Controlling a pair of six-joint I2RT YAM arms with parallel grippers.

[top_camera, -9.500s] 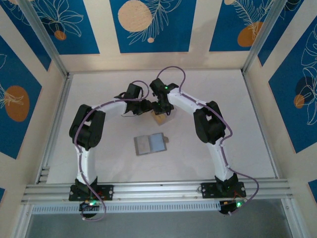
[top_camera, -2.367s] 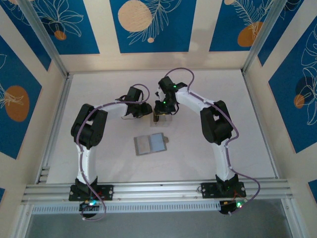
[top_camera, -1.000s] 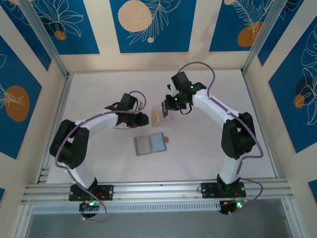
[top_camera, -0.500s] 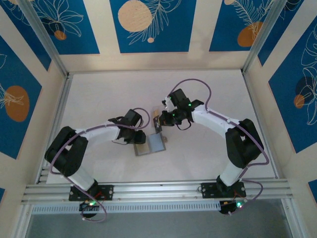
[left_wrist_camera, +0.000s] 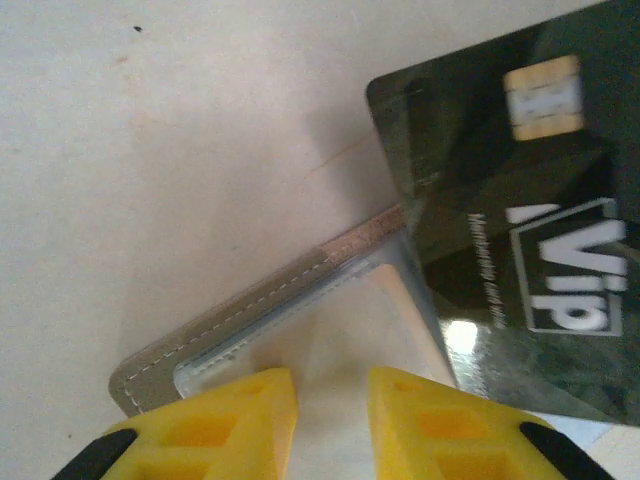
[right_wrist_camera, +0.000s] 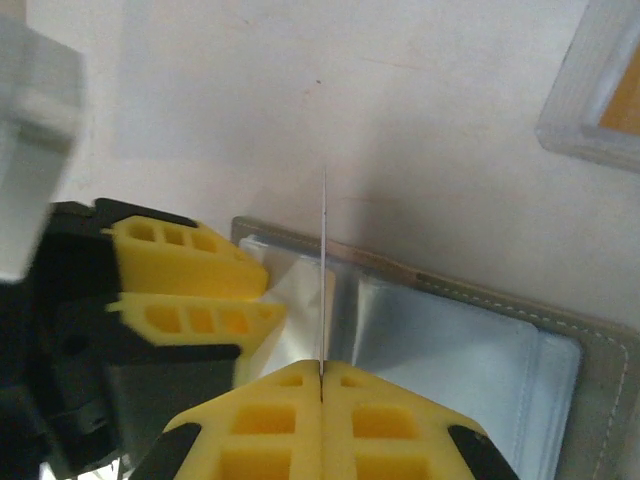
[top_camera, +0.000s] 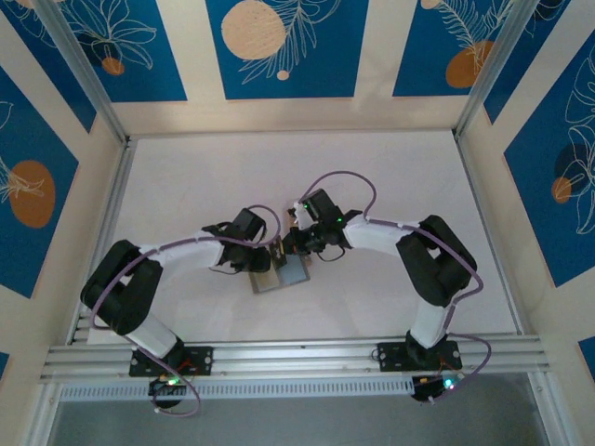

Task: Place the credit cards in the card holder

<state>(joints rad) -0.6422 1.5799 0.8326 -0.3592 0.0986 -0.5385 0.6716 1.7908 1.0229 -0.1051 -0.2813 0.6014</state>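
As the right end effector (right_wrist_camera: 322,372) clamped shut on the black credit card (left_wrist_camera: 505,250), the card stood on edge over the open card holder (top_camera: 284,277), which lay flat on the worktop (top_camera: 390,186) between the two arms. Seen from the right wrist, the card was a thin upright line running away from the fingertips, its far edge above the seam between the holder's two clear pockets. From the left wrist, its broad face hung over the holder's middle, though contact could not be told. The left end effector (left_wrist_camera: 330,395) sat just beside it on the holder, its yellow fingers (left_wrist_camera: 205,425) narrowly parted, gripping nothing visible and apparently pinning the pocket down. The coming move likely turned on lining the card's leading edge up with the pocket mouth. A clear case (right_wrist_camera: 600,90) lay nearby.
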